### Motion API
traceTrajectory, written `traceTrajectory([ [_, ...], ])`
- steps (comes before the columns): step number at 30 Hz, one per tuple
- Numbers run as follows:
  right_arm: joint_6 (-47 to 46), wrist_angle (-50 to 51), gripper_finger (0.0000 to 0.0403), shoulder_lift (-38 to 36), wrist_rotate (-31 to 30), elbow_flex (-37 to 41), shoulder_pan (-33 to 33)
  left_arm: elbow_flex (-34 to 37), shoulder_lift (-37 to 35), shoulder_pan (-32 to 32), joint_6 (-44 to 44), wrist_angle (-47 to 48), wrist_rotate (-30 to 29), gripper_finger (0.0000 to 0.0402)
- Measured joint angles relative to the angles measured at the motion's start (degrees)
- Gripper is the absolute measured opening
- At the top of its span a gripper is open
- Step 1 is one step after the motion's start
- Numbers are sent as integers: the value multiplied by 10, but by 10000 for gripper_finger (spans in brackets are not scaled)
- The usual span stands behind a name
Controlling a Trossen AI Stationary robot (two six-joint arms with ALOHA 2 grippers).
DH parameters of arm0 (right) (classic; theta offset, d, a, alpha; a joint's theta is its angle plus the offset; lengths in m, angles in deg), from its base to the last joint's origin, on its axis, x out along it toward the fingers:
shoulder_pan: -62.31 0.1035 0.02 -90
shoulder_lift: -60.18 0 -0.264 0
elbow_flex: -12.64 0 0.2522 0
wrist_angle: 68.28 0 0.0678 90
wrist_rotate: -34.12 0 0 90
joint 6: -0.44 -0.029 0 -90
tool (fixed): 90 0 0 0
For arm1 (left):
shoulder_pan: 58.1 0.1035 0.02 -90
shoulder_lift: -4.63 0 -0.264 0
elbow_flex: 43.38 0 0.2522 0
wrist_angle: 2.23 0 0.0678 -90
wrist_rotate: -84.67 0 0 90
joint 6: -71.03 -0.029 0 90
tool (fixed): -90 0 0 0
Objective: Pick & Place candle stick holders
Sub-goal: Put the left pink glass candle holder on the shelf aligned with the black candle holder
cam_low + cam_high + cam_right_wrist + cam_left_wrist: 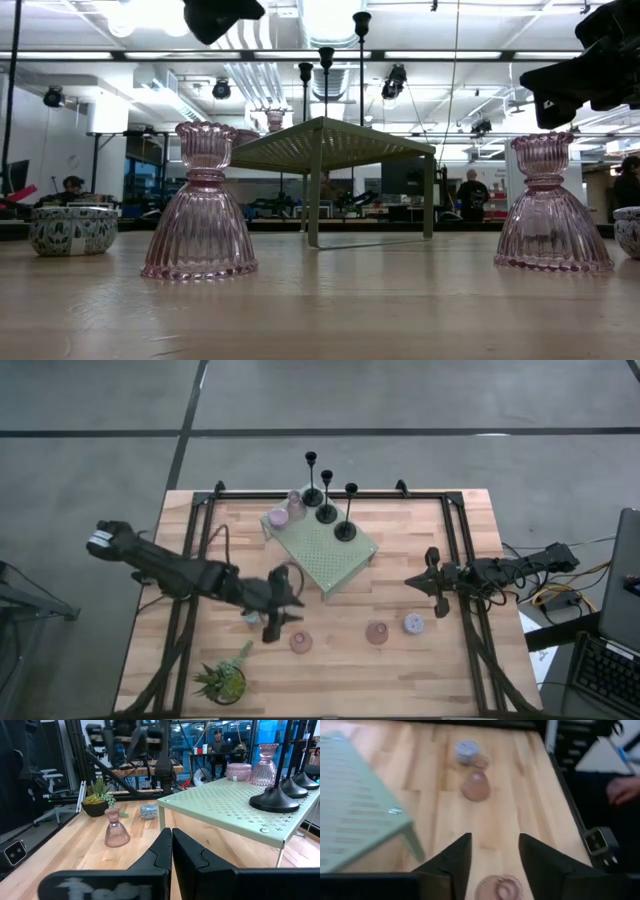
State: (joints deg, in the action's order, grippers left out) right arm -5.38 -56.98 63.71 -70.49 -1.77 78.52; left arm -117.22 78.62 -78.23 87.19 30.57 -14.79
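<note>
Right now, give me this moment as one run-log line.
left gripper: open, above pink holder | right gripper: shut, idle at table's right | black holders: on green stand

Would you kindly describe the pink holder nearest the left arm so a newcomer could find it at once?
Start at the green stand mid-table, then look to the table's front edge. Three small items sit in a row there; the pink holder is the leftmost, just below the left end effector. Another pink one sits farther right, beside a blue-grey cup.
</note>
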Motion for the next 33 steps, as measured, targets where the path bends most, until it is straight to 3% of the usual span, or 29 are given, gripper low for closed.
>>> traceTrajectory([
  [8,1,0,8,0,0,0,0,5,54,-52,13,0,-10,270],
  [13,0,0,8,0,0,0,0,5,92,-57,25,0,-11,310],
  [33,1,0,8,0,0,0,0,5,170,-66,61,11,6,314],
])
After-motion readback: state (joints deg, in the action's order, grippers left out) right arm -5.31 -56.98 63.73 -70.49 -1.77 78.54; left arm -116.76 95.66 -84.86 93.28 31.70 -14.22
